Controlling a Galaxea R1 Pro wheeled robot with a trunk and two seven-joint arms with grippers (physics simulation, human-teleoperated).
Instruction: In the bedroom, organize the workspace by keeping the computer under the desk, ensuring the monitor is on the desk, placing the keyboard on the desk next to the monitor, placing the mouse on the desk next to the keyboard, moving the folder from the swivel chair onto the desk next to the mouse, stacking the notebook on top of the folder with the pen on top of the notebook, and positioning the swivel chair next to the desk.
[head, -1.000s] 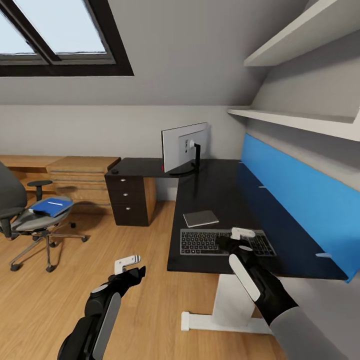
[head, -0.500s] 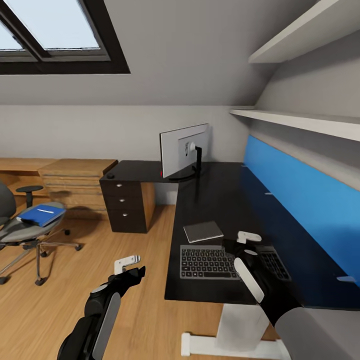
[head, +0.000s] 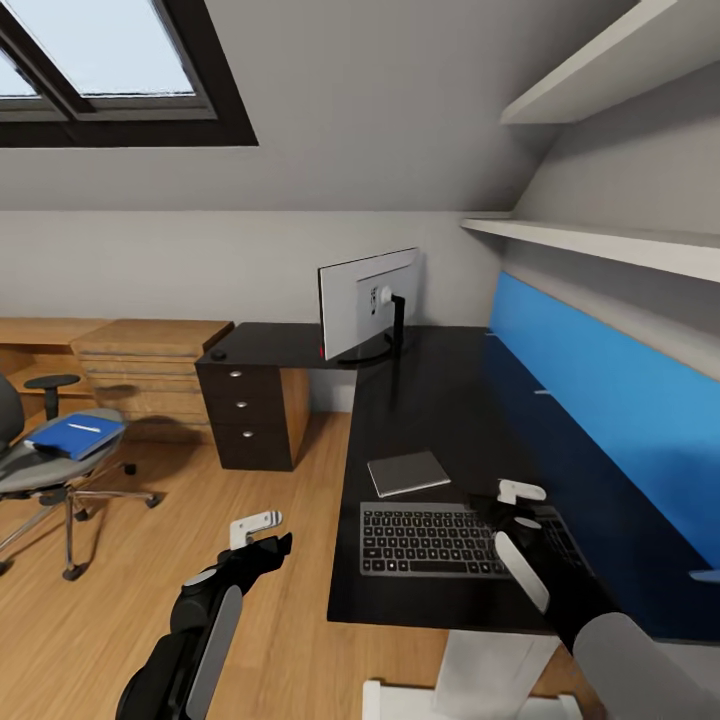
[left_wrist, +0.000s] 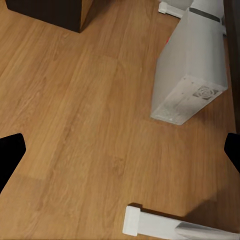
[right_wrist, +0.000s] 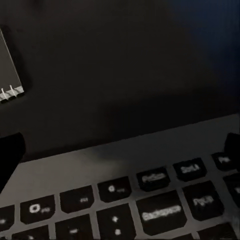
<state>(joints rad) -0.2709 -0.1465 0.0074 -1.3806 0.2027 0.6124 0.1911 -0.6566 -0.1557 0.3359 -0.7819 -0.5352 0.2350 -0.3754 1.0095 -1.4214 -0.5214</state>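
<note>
The keyboard (head: 455, 538) lies flat on the black desk (head: 440, 400) in the lower middle of the head view, near the desk's front edge, with the right gripper (head: 520, 507) hovering over its right end. In the right wrist view the keys (right_wrist: 157, 210) fill the lower part of the frame, and the two dark fingertips (right_wrist: 10, 152) sit wide apart at the side edges, so this gripper is spread open and holds nothing. A grey notebook (head: 407, 472) rests just behind the keyboard. The monitor (head: 366, 303) stands at the desk's far corner, its silver-grey back turned to the camera. At the left edge of the frame, well apart from the desk, the swivel chair (head: 40, 465) carries the blue folder (head: 72, 437) with the pen (head: 85, 428) lying on it. The left gripper (head: 262, 537) hangs over the wooden floor (head: 130, 590) at the lower left, its fingers likewise parted and empty. In the left wrist view the pale computer (left_wrist: 192, 62) stands on the floor in the upper right.
</note>
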